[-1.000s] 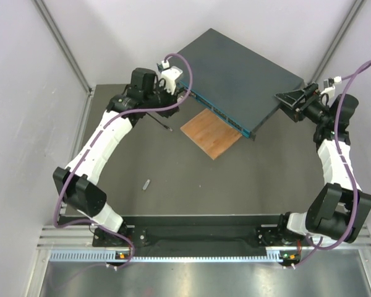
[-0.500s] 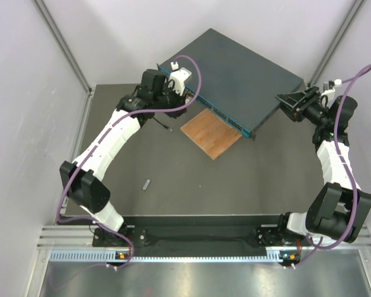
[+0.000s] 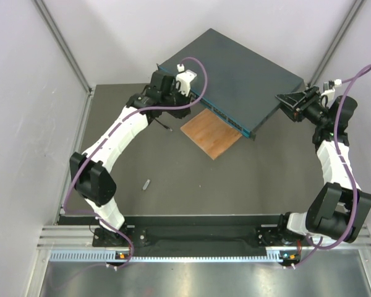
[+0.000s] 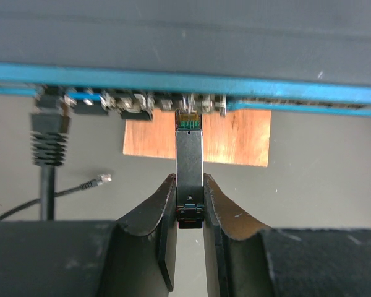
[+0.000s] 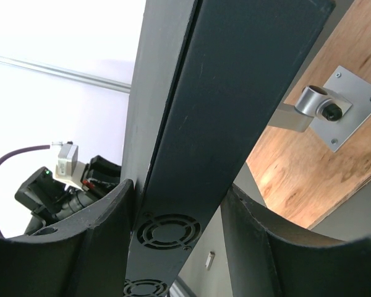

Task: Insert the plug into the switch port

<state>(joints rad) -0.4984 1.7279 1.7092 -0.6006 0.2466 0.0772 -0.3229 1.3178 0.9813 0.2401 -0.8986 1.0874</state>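
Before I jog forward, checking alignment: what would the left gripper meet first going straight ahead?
The left gripper's plug would probably hit the switch first, at its front sockets; depth unclear.

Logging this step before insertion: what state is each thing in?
left end effector: shut on plug.
plug: tip at switch port row, not seated.
right end effector: shut on switch end.
switch: gripped at one end, one port occupied.
black cable: plugged into switch.
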